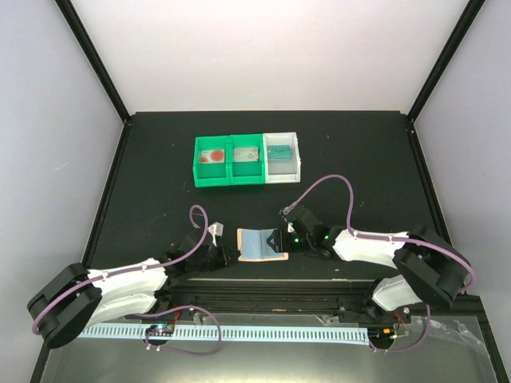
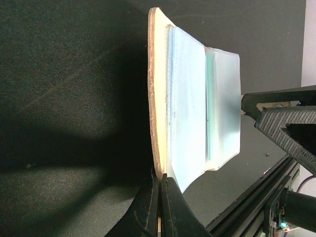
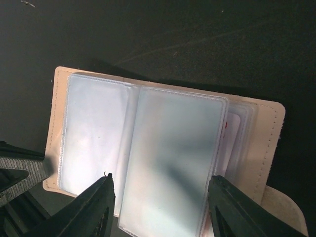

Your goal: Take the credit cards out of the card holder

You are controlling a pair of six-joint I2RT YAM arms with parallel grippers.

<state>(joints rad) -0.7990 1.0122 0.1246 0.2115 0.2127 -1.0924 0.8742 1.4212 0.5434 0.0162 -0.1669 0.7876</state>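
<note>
Card holder (image 1: 257, 243) lies open on the tabletop (image 1: 160, 183), near the front edge, between the two arms. Left pincer (image 2: 159, 181) is clamped tight on the left edge of its tan cover. Right pincer (image 3: 160, 177) is about half wide, its fingers either side of a clear sleeve (image 3: 173, 163), not gripping anything as far as I can see. A sliver of a white-and-red card (image 3: 228, 126) shows in a sleeve further right. At the back, green bins (image 1: 230, 182): red-marked card (image 1: 212, 155) in the left compartment, second card (image 1: 247, 155) in the right. White bin (image 1: 285, 177) touches them, teal card (image 1: 279, 152) inside.
</note>
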